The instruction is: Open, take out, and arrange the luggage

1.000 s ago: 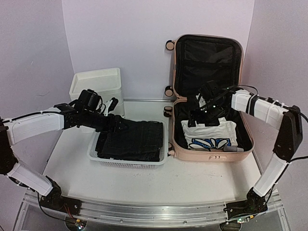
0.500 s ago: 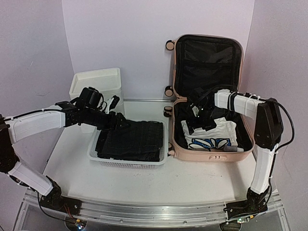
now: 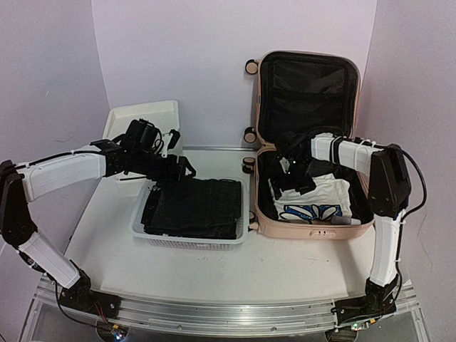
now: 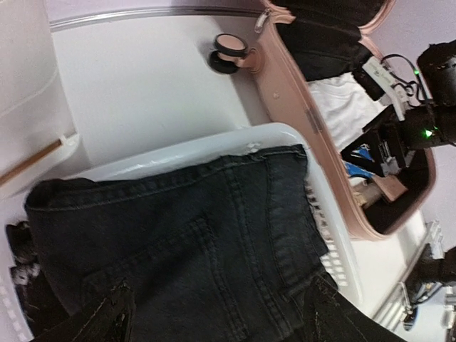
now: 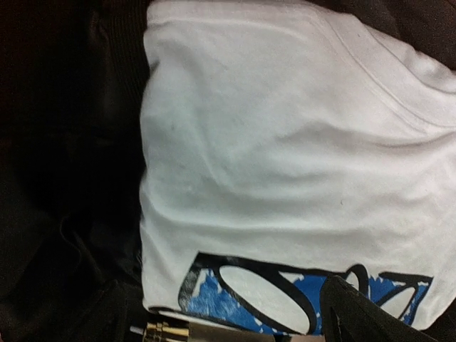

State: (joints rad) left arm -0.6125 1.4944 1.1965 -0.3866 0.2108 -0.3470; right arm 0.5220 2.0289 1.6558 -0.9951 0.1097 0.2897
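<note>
The pale pink suitcase [image 3: 310, 226] lies open at the right, its lid [image 3: 308, 85] standing against the back wall. Inside lies a folded white T-shirt with a blue print [image 3: 317, 199], which fills the right wrist view [image 5: 285, 157]. My right gripper [image 3: 292, 182] is open and empty just above the shirt's left part [image 5: 228, 313]. My left gripper [image 3: 178, 169] is open and empty over the back of the folded black jeans [image 3: 192, 208], seen close in the left wrist view [image 4: 185, 249]. The suitcase shell [image 4: 285, 85] also shows in that view.
The jeans lie in a white perforated basket [image 3: 189, 242] left of the suitcase. A white plastic drawer unit [image 3: 142, 121] stands behind the left arm. A small grey tube [image 3: 345, 221] lies at the suitcase's front edge. A caster wheel [image 4: 231, 46] faces the basket.
My left gripper has lifted and drawn back a little from the jeans. My right gripper has moved left and lower inside the suitcase, over the shirt's left part.
</note>
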